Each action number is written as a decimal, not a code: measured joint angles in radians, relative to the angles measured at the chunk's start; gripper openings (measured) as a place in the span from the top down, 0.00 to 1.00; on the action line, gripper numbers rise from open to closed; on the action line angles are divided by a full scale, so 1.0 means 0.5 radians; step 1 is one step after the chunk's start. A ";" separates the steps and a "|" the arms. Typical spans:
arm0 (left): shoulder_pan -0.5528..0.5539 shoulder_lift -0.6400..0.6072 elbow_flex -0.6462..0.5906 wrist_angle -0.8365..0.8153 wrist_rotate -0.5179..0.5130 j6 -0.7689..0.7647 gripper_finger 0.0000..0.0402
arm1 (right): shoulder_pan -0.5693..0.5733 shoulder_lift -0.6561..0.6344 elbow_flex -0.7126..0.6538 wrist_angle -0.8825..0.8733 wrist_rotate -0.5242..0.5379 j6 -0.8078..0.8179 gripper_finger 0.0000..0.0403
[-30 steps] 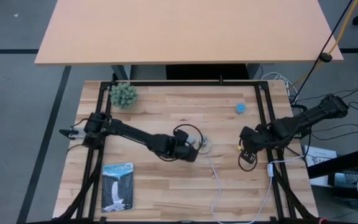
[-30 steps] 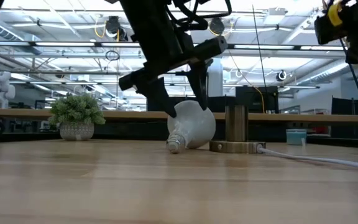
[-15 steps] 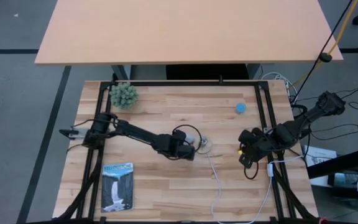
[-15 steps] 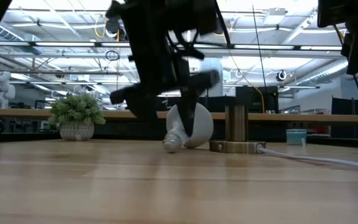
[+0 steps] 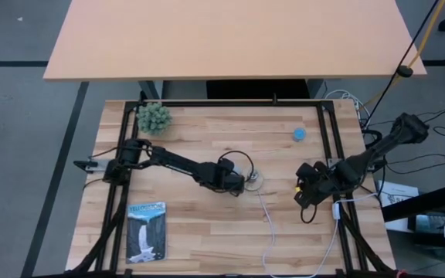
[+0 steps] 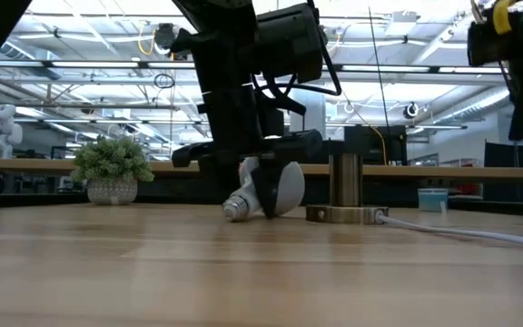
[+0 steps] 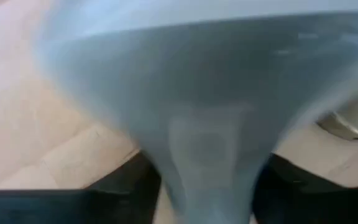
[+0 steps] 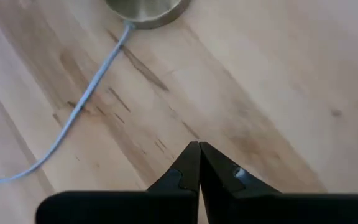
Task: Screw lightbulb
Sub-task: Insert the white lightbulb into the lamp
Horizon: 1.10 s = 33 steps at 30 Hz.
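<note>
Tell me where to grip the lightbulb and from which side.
Grip the lightbulb across its narrow white neck, coming from above. It lies on its side on the table, screw base pointing away from the socket. The left pincer is already there, which leaves the thread free.

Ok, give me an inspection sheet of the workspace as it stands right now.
Surface: wooden table, bare planks.
Job's things: lightbulb lying on its side, base pointing away from the socket; not screwed in.
Clutter: potted plant, blue round object, booklet.
End effectors: left end effector around the lightbulb; right end effector shut, empty, above the table at its right side.
Cables: white cord runs from the socket to the near edge.
Surroundings: second tabletop beyond; nobody seen.
</note>
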State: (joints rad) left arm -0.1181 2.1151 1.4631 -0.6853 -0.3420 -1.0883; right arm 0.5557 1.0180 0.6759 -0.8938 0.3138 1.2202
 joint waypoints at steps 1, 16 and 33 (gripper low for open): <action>0.000 0.000 0.000 0.002 0.001 0.044 0.62 | 0.011 0.001 -0.051 0.077 -0.001 0.012 1.00; -0.188 -0.200 -0.003 0.137 -0.500 0.386 0.63 | 0.087 0.097 -0.839 1.894 0.245 -0.159 1.00; 0.251 -0.786 -1.116 1.445 -0.285 1.033 0.63 | 0.136 0.217 -0.888 1.995 0.474 -0.220 1.00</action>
State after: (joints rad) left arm 0.0074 1.7221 0.9053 0.0370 -0.4843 -0.5716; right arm 0.6239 1.1263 0.2317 0.1037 0.5507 1.1100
